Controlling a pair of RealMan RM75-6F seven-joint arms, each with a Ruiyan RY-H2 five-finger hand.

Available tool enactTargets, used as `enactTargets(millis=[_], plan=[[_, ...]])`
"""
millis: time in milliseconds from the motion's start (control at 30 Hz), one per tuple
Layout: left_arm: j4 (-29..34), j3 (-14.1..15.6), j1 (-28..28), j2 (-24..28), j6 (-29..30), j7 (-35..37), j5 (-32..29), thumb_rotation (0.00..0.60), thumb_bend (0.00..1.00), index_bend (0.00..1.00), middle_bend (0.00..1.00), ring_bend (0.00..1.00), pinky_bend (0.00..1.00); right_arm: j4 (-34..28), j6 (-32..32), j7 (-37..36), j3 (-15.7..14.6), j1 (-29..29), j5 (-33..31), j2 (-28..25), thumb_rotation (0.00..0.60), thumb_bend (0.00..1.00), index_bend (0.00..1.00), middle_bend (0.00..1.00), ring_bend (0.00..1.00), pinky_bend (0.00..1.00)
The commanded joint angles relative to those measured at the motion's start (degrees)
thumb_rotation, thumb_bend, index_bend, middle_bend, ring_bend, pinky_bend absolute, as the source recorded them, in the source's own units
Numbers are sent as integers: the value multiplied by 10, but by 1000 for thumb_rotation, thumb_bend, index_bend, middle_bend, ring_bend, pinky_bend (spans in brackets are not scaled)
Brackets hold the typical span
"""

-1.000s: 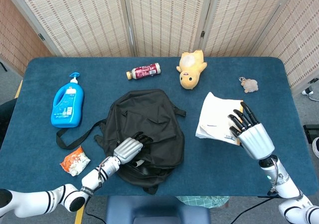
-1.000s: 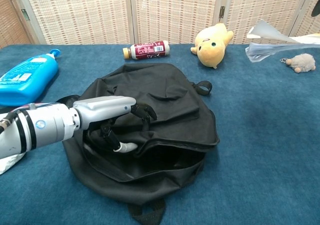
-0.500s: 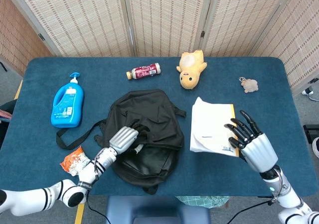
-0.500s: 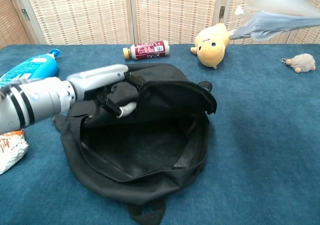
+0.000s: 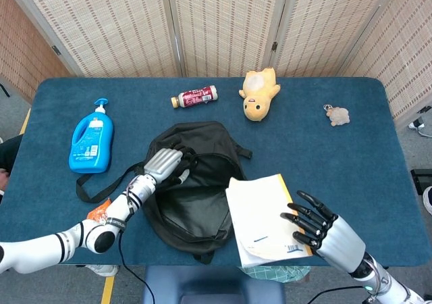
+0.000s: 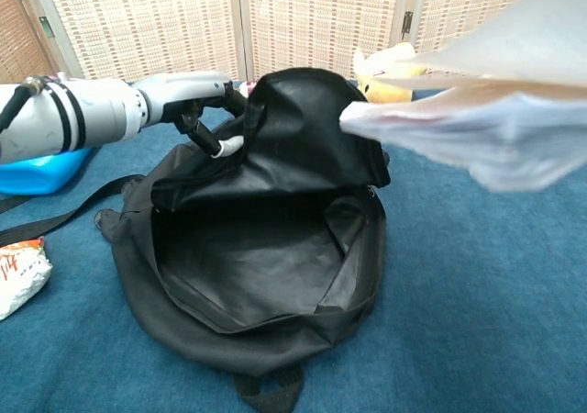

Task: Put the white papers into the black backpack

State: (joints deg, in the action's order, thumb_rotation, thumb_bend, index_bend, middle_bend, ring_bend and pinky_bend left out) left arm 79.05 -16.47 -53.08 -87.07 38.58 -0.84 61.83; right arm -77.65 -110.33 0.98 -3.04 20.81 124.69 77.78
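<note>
The black backpack (image 5: 196,196) (image 6: 266,266) lies in the middle of the blue table with its mouth wide open. My left hand (image 5: 165,162) (image 6: 188,101) grips the top flap and holds it lifted. My right hand (image 5: 317,228) holds the stack of white papers (image 5: 260,219) (image 6: 486,110) above the table's front edge, right of the bag's opening. In the chest view the papers hang close to the camera and cover the plush toy; the right hand itself is hidden there.
A blue soap bottle (image 5: 91,142) lies at the left. A snack packet (image 5: 100,213) sits by the front left. A small bottle (image 5: 194,96), a yellow plush toy (image 5: 258,94) and a small furry keychain (image 5: 337,115) lie along the back.
My left hand has pulled the flap up and back, opening the bag wider. My right hand has carried the papers toward the front and left, nearer the opening.
</note>
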Motion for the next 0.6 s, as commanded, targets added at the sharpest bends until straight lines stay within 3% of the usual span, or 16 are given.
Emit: enactTargets(millis=[33, 267, 600], plan=[[-23, -11, -27, 4, -28, -17, -37, 600, 604, 583, 278, 210, 43, -9, 15, 1, -11, 5, 20, -1, 600, 359, 794, 406, 295, 146], [-57, -14, -71, 4, -64, -42, -114, 600, 603, 578, 278, 207, 43, -15, 67, -5, -15, 28, 38, 9, 600, 359, 794, 410, 298, 166], [-98, 8, -123, 1, -96, -70, -217, 600, 604, 565, 279, 194, 43, 23, 129, -11, -1, 63, 23, 57, 600, 359, 794, 412, 299, 166]])
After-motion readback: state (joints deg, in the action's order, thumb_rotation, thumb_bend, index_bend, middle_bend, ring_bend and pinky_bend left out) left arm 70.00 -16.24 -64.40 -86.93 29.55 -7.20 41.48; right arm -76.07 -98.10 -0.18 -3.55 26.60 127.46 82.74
